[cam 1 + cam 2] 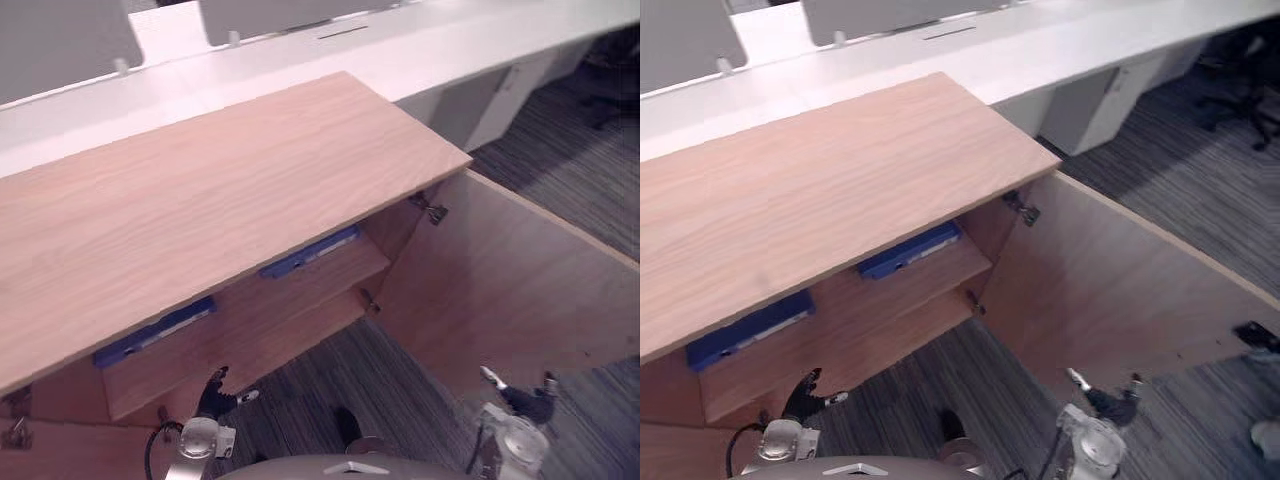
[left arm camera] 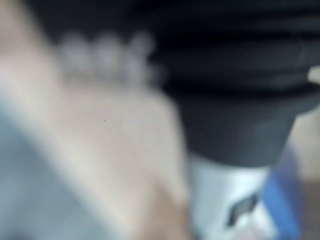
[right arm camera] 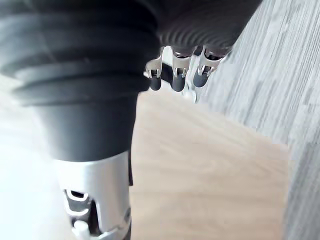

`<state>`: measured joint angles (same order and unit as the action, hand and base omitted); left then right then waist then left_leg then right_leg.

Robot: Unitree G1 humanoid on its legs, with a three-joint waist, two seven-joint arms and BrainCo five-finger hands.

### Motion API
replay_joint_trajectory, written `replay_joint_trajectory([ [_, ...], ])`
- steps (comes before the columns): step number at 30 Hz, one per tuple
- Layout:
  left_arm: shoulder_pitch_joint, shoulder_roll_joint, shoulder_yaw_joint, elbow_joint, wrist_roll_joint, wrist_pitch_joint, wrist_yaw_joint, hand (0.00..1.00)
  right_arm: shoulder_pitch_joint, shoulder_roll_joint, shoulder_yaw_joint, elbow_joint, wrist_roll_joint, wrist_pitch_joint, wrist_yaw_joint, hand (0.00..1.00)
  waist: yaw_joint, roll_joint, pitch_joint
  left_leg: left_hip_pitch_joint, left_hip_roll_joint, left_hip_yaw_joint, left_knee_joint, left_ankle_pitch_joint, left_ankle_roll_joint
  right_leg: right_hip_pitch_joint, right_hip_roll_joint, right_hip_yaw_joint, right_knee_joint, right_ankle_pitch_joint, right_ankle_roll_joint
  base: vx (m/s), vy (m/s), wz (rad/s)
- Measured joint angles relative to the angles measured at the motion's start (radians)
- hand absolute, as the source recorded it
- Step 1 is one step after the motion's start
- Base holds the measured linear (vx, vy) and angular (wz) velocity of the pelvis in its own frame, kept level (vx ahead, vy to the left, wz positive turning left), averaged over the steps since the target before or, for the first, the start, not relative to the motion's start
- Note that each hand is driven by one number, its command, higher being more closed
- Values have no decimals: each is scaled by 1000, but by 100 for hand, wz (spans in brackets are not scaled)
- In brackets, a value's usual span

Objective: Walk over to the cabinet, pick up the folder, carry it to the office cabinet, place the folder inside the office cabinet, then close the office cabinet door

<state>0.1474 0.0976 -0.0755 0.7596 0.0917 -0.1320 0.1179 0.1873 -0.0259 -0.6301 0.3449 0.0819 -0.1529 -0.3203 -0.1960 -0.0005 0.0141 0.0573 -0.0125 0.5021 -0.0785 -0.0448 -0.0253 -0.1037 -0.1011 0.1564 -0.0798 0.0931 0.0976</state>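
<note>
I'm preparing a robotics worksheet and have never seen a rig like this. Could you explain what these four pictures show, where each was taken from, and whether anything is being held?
This is a humanoid robot looking down at its work. The two wide pictures come from twin cameras in its head, so they show one scene: a wooden cabinet with its door swung open on the right. Two flat blue folders lie on the shelf inside. Behind it stands a white desk, and the floor is grey carpet. The left hand shows at the lower left and the right hand at the lower right. The other two pictures come from wrist cameras. The left one is too blurred to read. The right one shows that hand's fingers relaxed, holding nothing.
</note>
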Motion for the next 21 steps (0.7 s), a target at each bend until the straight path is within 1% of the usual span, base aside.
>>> replay_joint_trajectory([
  [1,-2,0,-6,0,0,0,0,0,2,2,-34,-22,17,-2,-19,0,-13,4,0,4,0,6,0,-2,1,0,1,5,0,1,-1,3,-52,-27],
  [3,-6,-1,-7,0,0,0,-1,0,-8,2,-90,-36,50,-8,-36,0,-25,7,-1,15,1,23,3,-12,-1,2,5,24,0,1,-1,0,-57,-29],
  [5,-7,-2,-7,1,0,0,-2,0,-16,1,-132,-69,79,-24,-51,0,-34,13,3,12,7,38,47,-43,-3,6,4,43,0,1,0,-7,-52,-37],
  [6,-11,-4,-7,1,0,0,-3,0,-27,-1,-160,-95,93,-32,-64,0,-40,23,6,12,11,57,68,-65,-7,4,5,64,1,2,1,-16,-46,-49],
  [7,-11,-7,-7,1,0,0,-6,0,-45,-8,-182,-101,110,-50,-73,0,-46,35,9,12,11,77,82,-83,-13,-4,7,84,6,2,2,-17,-41,-50],
  [8,-12,-9,-7,1,0,0,-11,0,-57,-12,-193,-101,117,-53,-76,0,-50,42,12,12,11,81,88,-88,-12,-5,7,92,7,3,3,-16,-38,-42],
  [11,-18,-28,-20,2,0,-1,-21,0,-97,-37,-236,-100,159,-68,-84,0,-73,73,26,11,13,108,115,-115,-10,-15,8,115,17,4,5,-4,-47,-32],
  [12,-19,-32,-29,4,0,-3,-24,0,-109,-52,-247,-98,175,-68,-84,0,-85,84,31,9,14,113,125,-122,-4,-22,10,117,24,4,5,5,-43,-31],
  [13,-21,-34,-33,10,1,-7,-30,0,-123,-74,-247,-94,198,-68,-81,0,-89,97,31,5,16,128,137,-130,1,-33,13,129,30,5,6,1,-35,-38],
  [14,-22,-34,-36,12,1,-9,-34,0,-129,-87,-247,-94,206,-68,-77,0,-89,103,31,3,17,132,142,-135,3,-37,13,139,29,7,9,5,-48,-39],
  [15,-25,-38,-42,22,1,-10,-38,0,-141,-116,-247,-92,225,-69,-70,0,-93,115,37,-2,18,132,156,-146,8,-39,13,143,29,8,10,2,-50,-22],
  [16,-28,-39,-47,29,1,-11,-39,0,-146,-134,-247,-90,239,-70,-66,0,-98,120,41,-4,19,132,166,-152,10,-39,12,144,29,9,12,-6,-59,-18],
  [17,-35,-39,-54,40,1,-13,-41,0,-164,-174,-243,-80,260,-70,-50,0,-109,128,46,-4,18,133,171,-158,12,-40,12,150,29,9,13,-12,-37,-11],
  [18,-35,-38,-56,40,1,-16,-43,0,-171,-191,-238,-72,271,-72,-44,0,-111,130,47,-4,17,133,172,-159,12,-40,12,153,29,10,13,-14,-45,-14],
  [20,-35,-36,-72,40,2,-26,-56,0,-207,-263,-230,-33,287,-80,-16,0,-115,134,63,-4,19,134,192,-171,8,-38,10,158,23,10,14,-17,-50,-16],
  [21,-34,-34,-78,40,2,-27,-60,0,-215,-283,-224,-26,288,-82,-14,0,-115,137,69,-4,20,133,199,-175,8,-38,10,158,22,10,13,-23,-57,-15],
])
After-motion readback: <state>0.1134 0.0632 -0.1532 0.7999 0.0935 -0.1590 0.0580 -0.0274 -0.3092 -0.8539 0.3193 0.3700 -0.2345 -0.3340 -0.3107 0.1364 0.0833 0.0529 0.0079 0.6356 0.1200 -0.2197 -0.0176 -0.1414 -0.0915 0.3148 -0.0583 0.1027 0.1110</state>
